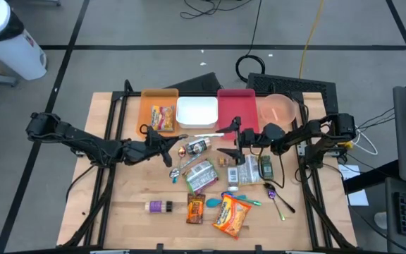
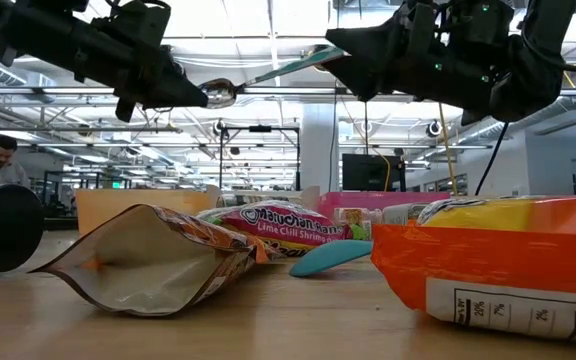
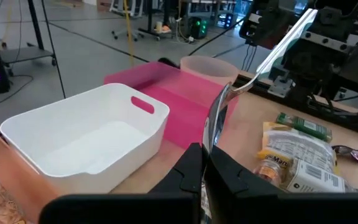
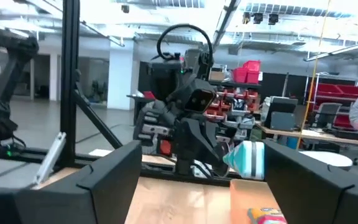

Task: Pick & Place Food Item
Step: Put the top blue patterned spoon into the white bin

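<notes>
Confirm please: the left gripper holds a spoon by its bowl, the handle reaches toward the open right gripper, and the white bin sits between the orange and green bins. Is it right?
One detail is wrong. The high view shows the white bin between the orange bin and a pink bin, not a green one. The rest stands: the left gripper holds the spoon by its bowl, and the handle reaches toward the open right gripper.

Two dark, cable-draped jointed arms (image 1: 97, 144)

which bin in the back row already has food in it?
The orange bin, far left of the row: a snack packet lies inside. White and pink bins look empty.
</notes>
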Action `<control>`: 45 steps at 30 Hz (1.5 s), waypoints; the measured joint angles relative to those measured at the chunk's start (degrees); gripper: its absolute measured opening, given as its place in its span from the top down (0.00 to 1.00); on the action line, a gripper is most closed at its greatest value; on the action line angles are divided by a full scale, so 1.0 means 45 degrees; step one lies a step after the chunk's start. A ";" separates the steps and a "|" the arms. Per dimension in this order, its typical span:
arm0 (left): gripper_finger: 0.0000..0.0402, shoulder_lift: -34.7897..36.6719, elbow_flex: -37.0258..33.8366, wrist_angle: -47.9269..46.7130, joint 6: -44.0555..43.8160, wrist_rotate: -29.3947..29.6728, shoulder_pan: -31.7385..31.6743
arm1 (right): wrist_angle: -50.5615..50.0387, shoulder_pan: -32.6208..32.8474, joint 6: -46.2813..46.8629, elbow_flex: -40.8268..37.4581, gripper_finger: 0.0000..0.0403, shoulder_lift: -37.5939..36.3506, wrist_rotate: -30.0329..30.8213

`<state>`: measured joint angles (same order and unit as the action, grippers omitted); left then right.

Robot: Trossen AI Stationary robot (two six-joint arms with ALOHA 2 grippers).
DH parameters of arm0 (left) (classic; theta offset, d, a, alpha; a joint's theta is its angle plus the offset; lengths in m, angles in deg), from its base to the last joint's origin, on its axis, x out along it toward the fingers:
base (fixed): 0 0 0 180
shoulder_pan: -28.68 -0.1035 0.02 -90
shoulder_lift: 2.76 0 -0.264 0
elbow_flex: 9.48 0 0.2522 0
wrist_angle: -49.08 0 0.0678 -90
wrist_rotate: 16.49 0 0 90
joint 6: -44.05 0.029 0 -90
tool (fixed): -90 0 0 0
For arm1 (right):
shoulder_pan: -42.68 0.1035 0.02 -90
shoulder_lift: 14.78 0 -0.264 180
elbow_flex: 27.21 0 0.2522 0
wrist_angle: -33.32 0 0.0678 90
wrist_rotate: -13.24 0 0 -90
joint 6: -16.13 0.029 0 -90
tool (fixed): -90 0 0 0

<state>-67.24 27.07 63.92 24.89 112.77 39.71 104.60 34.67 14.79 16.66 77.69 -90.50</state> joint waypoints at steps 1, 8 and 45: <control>0.99 0.0000 0.0000 0.0000 0.0008 0.0039 0.0000 | 0.0071 0.0000 0.0129 0.0002 0.25 0.0000 0.0001; 0.99 0.0000 0.0000 0.0000 0.0092 0.0063 0.0000 | 0.0095 0.0000 0.0254 0.0005 0.42 0.0000 0.0041; 0.77 -0.0005 -0.0012 0.0868 -0.0020 -0.1269 -0.0467 | -0.0447 -0.0058 -0.0198 0.0015 0.92 0.0005 0.0926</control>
<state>-67.27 27.01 67.82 24.80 107.06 37.61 102.59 34.41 13.89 16.73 77.71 -86.33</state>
